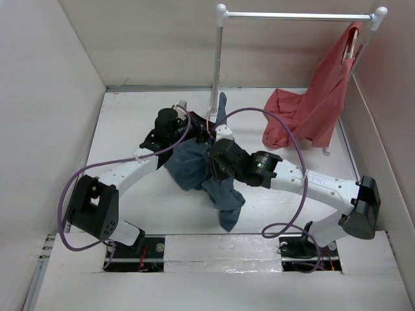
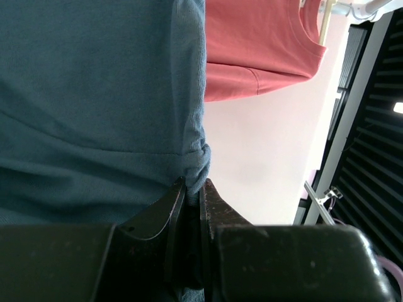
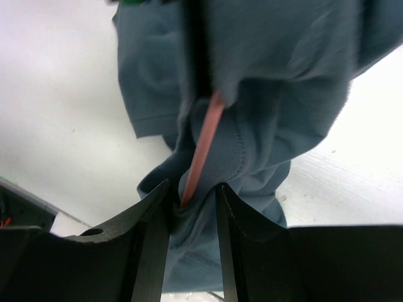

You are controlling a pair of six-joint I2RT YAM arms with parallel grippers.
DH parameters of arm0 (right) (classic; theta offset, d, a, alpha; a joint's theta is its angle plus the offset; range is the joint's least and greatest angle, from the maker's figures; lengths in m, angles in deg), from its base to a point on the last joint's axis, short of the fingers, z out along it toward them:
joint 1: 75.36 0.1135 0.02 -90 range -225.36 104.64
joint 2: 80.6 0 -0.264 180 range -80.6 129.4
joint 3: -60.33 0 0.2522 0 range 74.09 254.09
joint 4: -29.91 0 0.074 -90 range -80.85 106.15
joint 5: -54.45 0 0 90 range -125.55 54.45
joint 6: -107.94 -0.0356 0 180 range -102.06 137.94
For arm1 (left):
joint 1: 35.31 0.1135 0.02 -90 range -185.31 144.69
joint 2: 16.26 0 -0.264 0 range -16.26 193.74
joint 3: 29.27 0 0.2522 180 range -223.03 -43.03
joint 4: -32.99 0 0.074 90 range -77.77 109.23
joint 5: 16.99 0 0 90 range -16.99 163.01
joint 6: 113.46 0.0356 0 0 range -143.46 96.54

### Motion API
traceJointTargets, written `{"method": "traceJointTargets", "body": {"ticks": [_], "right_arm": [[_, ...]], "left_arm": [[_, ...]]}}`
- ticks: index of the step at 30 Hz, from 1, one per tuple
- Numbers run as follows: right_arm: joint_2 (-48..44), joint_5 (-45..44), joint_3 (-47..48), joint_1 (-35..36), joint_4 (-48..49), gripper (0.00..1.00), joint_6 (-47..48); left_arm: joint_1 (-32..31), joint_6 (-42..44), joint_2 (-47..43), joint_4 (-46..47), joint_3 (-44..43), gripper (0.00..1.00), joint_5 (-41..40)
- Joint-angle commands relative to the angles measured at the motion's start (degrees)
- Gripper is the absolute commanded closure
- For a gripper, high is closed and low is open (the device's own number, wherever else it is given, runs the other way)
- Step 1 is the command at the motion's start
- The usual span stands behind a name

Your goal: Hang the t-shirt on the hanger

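The slate-blue t-shirt [image 1: 189, 167] hangs bunched between my two grippers above the middle of the table, with one end drooping toward the near edge. My left gripper [image 1: 198, 129] is shut on a fold of its edge [image 2: 196, 165]; in the left wrist view the gripper [image 2: 192, 187] has its jaws nearly together. My right gripper [image 1: 213, 170] is shut on bunched cloth of the t-shirt [image 3: 252, 126], and in the right wrist view the gripper [image 3: 192, 195] also has a thin salmon-pink rod [image 3: 203, 141] running up from between its jaws. The hanger [image 1: 298, 14] stands at the back, its rod high above the shirt.
A red shirt [image 1: 321, 97] hangs from the right end of the rod and drapes onto the table [image 1: 123, 129]; it also shows in the left wrist view [image 2: 258, 50]. The rack's left pole [image 1: 217, 61] stands just behind the grippers. White walls close in the left, right and back.
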Motion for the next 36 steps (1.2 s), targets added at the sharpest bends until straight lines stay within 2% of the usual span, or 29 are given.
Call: {"method": "traceJointTargets", "body": {"ticks": [1, 10, 12, 13, 15, 17, 18, 19, 21, 22, 24, 25, 28, 30, 32, 36], "right_arm": [[-1.8, -3.0, 1.6, -2.1, 3.8, 0.62, 0.9], [-1.8, 1.2, -2.2, -2.6, 4.5, 0.62, -0.7], [-1.8, 1.2, -2.3, -2.6, 4.6, 0.74, -0.4], [-1.6, 1.2, -2.2, -2.6, 4.5, 0.87, -0.2], [-1.8, 1.1, -1.9, -2.6, 3.7, 0.99, -0.2], [-3.6, 1.8, -1.9, -2.6, 3.7, 1.0, 1.0], [-4.7, 1.8, -2.1, -2.6, 4.0, 1.0, 1.6], [-6.0, 2.3, -2.5, -3.1, 4.2, 1.0, 2.2], [-10.0, 6.3, -3.6, -4.4, 5.3, 1.0, 3.1], [-11.3, 7.8, -4.0, -5.9, 5.5, 1.0, 3.7], [-14.6, 12.8, -4.7, -7.6, 5.1, 1.0, 4.2], [-15.6, 14.1, -4.8, -9.0, 4.7, 1.0, 4.5], [-18.6, 19.7, -4.8, -11.3, 2.7, 1.0, 5.3], [-20.9, 25.8, -4.8, -14.0, 1.7, 1.0, 6.3], [-22.0, 32.6, -4.8, -16.8, 1.2, 1.0, 7.2], [-24.0, 38.9, -4.5, -19.5, -2.0, 1.0, 8.7]], "left_arm": [[-0.7, -1.4, -3.6, 4.3, 0.4, 1.0, 1.6], [-0.7, -2.0, -4.1, 5.3, 0.5, 1.0, 1.0], [-0.7, -2.2, -4.1, 5.5, 0.5, 1.0, 1.0], [-0.7, -2.2, -3.9, 5.5, 0.4, 1.0, 0.9], [-0.7, -1.9, -3.9, 5.6, 0.1, 1.0, 0.6], [-0.7, -1.4, -3.9, 6.3, -0.1, 1.0, 0.6], [-0.7, -0.9, -3.8, 6.2, -0.8, 0.97, 0.9], [-0.7, 0.1, -3.5, 5.6, -1.6, 0.82, 1.2], [0.0, 4.5, -3.4, 1.3, -4.0, 0.61, 0.7], [0.0, 6.5, -3.4, -0.8, -4.9, 0.45, -0.9], [0.6, 11.4, -3.5, -5.6, -7.2, 0.34, -2.4], [1.3, 13.3, -3.5, -7.0, -8.1, 0.24, -4.0], [1.9, 21.2, -2.8, -14.7, -13.3, 0.17, -8.6], [1.9, 26.0, -2.2, -18.4, -16.4, 0.16, -12.8], [1.9, 28.4, -2.1, -18.5, -17.5, 0.16, -14.1], [1.9, 33.6, -0.9, -18.8, -20.5, 0.16, -17.8]]}}
